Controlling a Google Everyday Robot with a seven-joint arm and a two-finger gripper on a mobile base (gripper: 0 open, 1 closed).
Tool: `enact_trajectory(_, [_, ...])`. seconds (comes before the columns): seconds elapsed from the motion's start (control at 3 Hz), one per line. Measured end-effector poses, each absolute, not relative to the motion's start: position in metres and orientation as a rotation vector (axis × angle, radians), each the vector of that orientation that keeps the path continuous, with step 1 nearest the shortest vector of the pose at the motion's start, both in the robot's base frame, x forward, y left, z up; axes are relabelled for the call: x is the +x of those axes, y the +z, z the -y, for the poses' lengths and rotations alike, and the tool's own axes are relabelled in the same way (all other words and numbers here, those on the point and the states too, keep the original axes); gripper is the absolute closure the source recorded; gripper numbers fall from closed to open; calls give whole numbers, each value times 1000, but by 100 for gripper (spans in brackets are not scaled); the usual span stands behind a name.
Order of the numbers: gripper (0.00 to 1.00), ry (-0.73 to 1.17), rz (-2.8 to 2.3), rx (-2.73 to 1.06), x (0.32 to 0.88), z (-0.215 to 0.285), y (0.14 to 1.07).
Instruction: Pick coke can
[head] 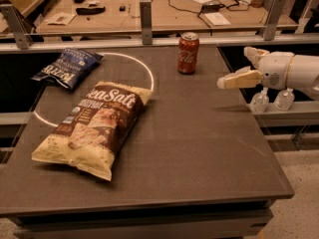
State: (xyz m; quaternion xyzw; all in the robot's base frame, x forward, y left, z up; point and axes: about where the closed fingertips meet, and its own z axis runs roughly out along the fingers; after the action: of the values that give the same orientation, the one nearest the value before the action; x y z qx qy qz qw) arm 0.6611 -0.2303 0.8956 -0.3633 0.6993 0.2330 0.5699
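Observation:
The coke can (188, 53) is a small red can with a white script logo and a silver top. It stands upright near the far edge of the dark table (199, 148), right of centre. My gripper (239, 66) hovers above the table's right edge, to the right of the can and slightly nearer the camera, about a can's height away from it. Its two pale fingers (238, 79) are spread apart and point left toward the can. It holds nothing.
A large brown Sea Salt chip bag (97, 126) lies left of centre. A blue chip bag (67, 67) lies at the far left. A white ring (144, 68) is marked on the table. A metal rail with posts (145, 16) runs behind the can.

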Motion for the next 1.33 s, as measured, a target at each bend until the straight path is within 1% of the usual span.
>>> enact_trajectory(0.67, [0, 541, -1711, -887, 719, 213, 874])
enact_trajectory(1.33, [0, 610, -1742, -903, 755, 178, 860])
